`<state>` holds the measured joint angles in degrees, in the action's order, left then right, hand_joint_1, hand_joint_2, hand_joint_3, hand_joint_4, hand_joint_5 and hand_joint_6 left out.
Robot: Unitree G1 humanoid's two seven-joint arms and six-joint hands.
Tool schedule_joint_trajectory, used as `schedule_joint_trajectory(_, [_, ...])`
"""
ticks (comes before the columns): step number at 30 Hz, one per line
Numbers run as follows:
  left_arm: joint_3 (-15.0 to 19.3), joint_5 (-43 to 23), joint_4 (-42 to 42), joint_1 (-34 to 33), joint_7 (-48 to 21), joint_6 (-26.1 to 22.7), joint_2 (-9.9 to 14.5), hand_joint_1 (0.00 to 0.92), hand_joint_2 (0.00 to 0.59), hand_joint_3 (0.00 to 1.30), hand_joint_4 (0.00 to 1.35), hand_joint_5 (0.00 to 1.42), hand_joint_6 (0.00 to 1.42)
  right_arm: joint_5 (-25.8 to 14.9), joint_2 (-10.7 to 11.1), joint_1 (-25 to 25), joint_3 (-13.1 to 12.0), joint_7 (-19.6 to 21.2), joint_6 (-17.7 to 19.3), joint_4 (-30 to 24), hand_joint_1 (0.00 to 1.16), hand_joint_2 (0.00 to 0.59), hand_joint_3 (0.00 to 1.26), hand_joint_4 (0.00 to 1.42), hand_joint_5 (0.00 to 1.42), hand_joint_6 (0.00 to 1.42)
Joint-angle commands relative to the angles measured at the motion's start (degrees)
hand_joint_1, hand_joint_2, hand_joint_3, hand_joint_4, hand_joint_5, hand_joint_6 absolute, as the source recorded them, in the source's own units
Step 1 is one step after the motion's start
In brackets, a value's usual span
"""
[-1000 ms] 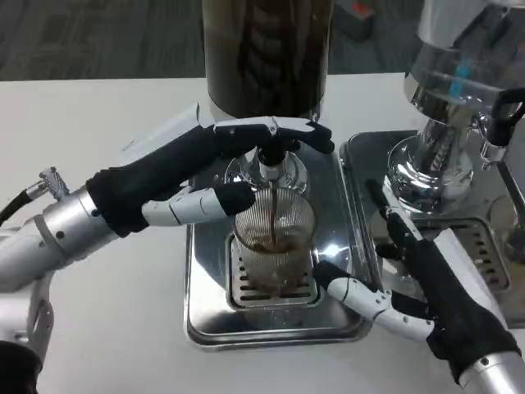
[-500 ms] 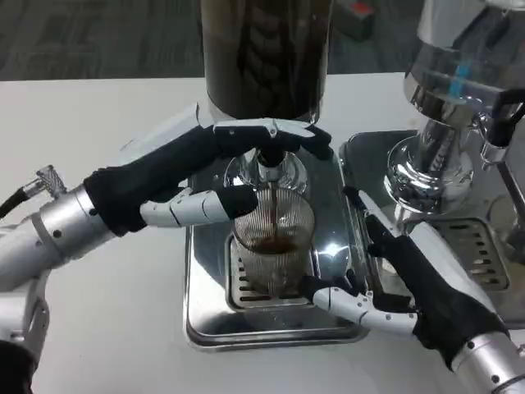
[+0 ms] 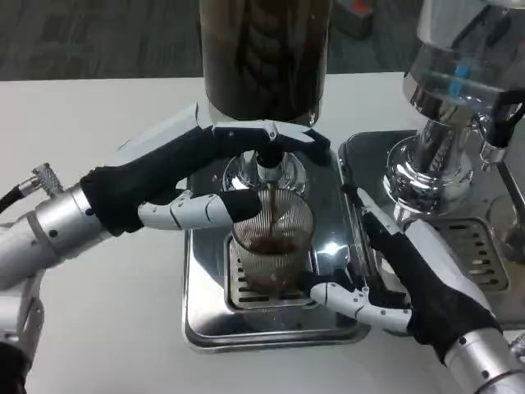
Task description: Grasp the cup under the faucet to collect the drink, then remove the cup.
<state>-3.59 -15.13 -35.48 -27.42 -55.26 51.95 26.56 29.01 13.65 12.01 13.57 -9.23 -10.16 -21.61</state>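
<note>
White table [image 3: 98, 107]. Dark dispenser tank [image 3: 267, 53] at top centre, no readable label or brand on it. Second dispenser [image 3: 459, 90] to the right, chrome base, blue mark on its clear body too blurred to read. Steel drip tray [image 3: 205, 320] under the tank, grate in the middle.

Left hand [image 3: 197, 176] reaches in from the left: upper fingers lie across the faucet [image 3: 267, 168], lower finger touches the cup's rim side; holding the tap, not the cup. Right hand [image 3: 402, 275] sits at the tray's right edge, fingers spread wide, holding nothing, one fingertip at the cup's base.

Ribbed clear cup [image 3: 272, 246] stands on the grate directly under the faucet, brown stream running into it, brown liquid pooled inside.

Vs 0.5 s ago: right hand slightly closer to the cup base; left hand and cup unchanged.
</note>
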Motion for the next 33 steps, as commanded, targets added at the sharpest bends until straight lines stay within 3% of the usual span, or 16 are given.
schedule_joint_trajectory(1, [-1.79, 1.99, 0.78, 2.01, -2.12, 0.40, 0.97, 0.091, 0.167, 0.38, 0.26, 0.19, 0.23, 0.57, -0.60, -1.43, 0.92, 2.18, 1.73, 2.19, 0.45, 0.162, 0.00, 0.00, 0.00, 0.14])
schedule_joint_trajectory(16, [-1.90, 2.11, 1.64, 2.26, -2.06, 0.45, 1.75, 0.129, 0.190, 0.40, 0.28, 0.21, 0.23, 0.89, -2.15, -4.04, 2.12, 7.15, 6.06, 8.81, 0.41, 0.150, 0.00, 0.00, 0.00, 0.14])
schedule_joint_trajectory(33, [-1.96, 2.24, 2.41, 2.81, -1.57, 0.47, 2.66, 0.151, 0.200, 0.43, 0.31, 0.21, 0.23, 1.33, -2.37, -7.45, 3.65, 8.17, 8.16, 13.44, 0.40, 0.114, 0.00, 0.00, 0.00, 0.14])
